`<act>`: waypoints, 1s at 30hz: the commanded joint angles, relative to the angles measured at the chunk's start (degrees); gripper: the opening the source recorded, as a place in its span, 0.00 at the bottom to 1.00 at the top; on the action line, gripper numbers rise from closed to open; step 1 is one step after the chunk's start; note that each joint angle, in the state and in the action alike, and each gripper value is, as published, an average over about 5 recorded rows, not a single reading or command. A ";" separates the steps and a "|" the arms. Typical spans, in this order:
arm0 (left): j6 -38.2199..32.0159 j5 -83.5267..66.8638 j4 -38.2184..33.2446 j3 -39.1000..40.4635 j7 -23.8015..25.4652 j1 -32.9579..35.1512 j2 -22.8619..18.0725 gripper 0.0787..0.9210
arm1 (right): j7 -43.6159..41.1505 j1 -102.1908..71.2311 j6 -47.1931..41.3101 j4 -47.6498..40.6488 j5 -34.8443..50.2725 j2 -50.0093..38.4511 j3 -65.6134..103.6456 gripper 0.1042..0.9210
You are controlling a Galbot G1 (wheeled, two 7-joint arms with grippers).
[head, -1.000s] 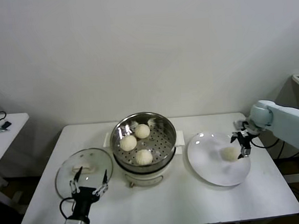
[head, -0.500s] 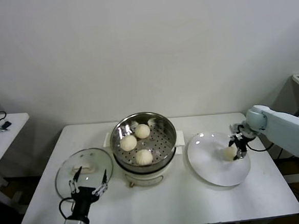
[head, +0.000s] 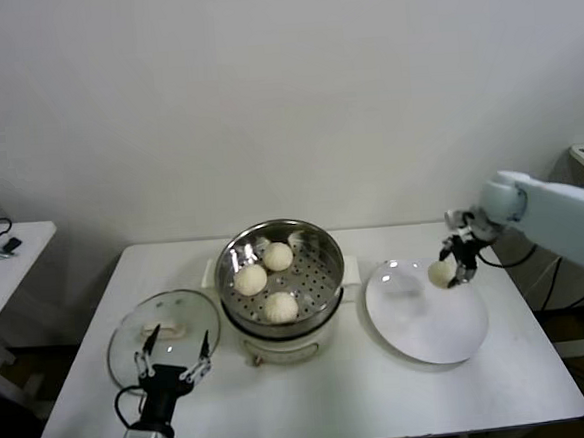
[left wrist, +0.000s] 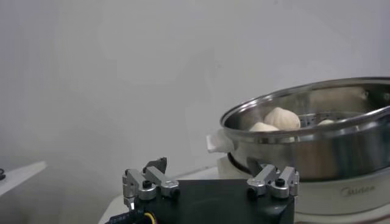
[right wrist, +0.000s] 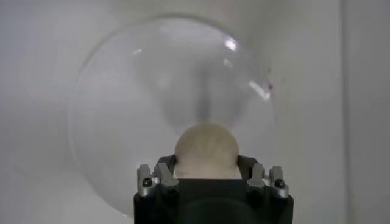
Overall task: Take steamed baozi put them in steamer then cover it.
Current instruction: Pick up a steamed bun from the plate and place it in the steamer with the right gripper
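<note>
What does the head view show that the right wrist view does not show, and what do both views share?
Only the head view shows the steamer holding three baozi, the glass cover lying on the table, and the left gripper open above the cover. Only the right wrist view shows, from close, the bun sitting between the gripper's fingers. Both show the right gripper shut on the fourth baozi, lifted over the white plate.
</note>
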 commanded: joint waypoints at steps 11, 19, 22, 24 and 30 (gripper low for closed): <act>0.29 -1.35 -0.92 -0.39 -0.08 0.18 0.71 0.88 | 4.55 25.15 -8.89 14.70 30.03 23.84 -10.38 0.70; 0.16 -1.88 -1.19 -0.67 -0.12 0.33 0.70 0.88 | 9.09 14.62 -11.55 12.11 24.83 29.30 -9.85 0.70; 0.09 -2.05 -1.02 -0.74 -0.16 0.31 0.68 0.88 | 9.91 12.04 -12.17 11.45 22.24 29.30 -10.25 0.70; 0.05 -2.08 -0.92 -0.72 -0.18 0.26 0.65 0.88 | 10.39 10.52 -12.46 10.98 20.79 29.13 -10.36 0.70; 0.11 -2.21 -0.84 -0.73 -0.20 0.16 0.68 0.88 | 11.44 6.21 -13.15 8.68 17.18 28.84 -9.59 0.70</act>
